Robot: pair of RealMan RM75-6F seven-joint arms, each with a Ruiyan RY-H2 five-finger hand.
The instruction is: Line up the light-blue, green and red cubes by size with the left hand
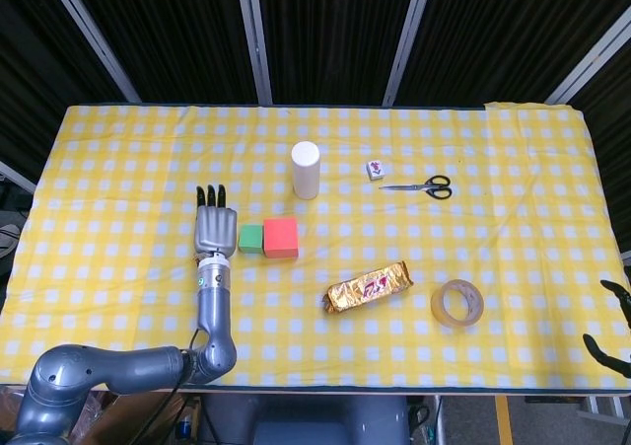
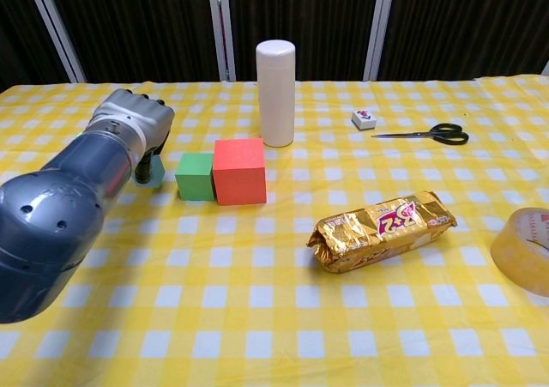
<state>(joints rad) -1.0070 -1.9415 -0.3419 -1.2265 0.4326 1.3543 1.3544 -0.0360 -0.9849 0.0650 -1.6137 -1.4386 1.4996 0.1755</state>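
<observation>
Yellow checked cloth (image 1: 118,149) | left hand (image 1: 216,230) holds light-blue hexagonal prism (image 2: 155,170) | beside green cube (image 2: 195,176)

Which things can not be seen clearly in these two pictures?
- Light-blue hexagonal prism: chest view shows only a sliver behind the left hand; head view hides it under that hand.
- Right hand: head view, cut by the right edge, state unclear.
- Tape roll: chest view, cut by the right edge.

Head cam looks steeply down on the whole bench (image 1: 513,149); chest cam sits low at the near edge, facing across. Both catch the white bottle (image 1: 306,169) (image 2: 275,92) and what's around it.
</observation>
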